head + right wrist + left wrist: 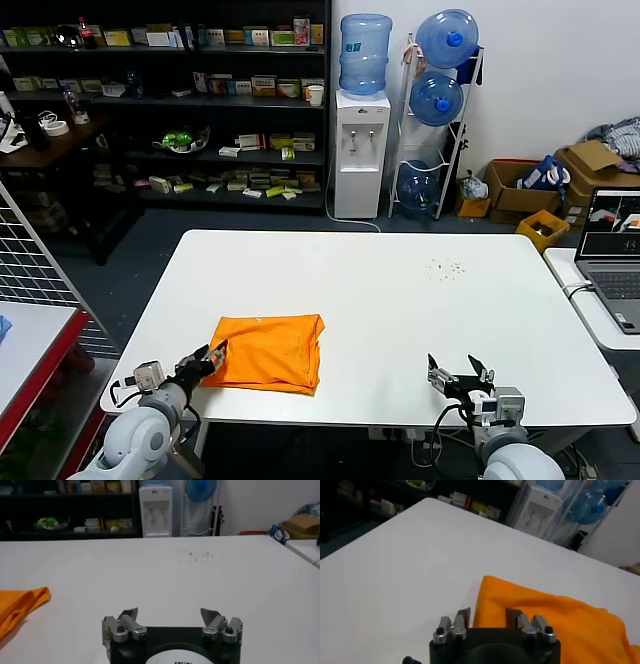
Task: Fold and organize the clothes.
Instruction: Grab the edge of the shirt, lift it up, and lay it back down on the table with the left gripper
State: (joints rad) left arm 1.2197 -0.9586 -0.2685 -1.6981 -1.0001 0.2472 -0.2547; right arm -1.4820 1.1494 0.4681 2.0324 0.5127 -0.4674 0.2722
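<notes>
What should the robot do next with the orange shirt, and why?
Probably close the left gripper on the near left edge of the orange T-shirt. Its fingers are open right at that edge, and the shirt lies already folded into a small rectangle near the front of the white table. The right gripper waits open, well away from the shirt.

T-shirt on table, front-left

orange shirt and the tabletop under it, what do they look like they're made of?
Orange T-shirt: thin soft knit, probably cotton or a blend; matte, it lies in limp folds with rumpled edges. Table: smooth white hard top, likely laminate or coated board; flat with a faint sheen, core not visible.
</notes>
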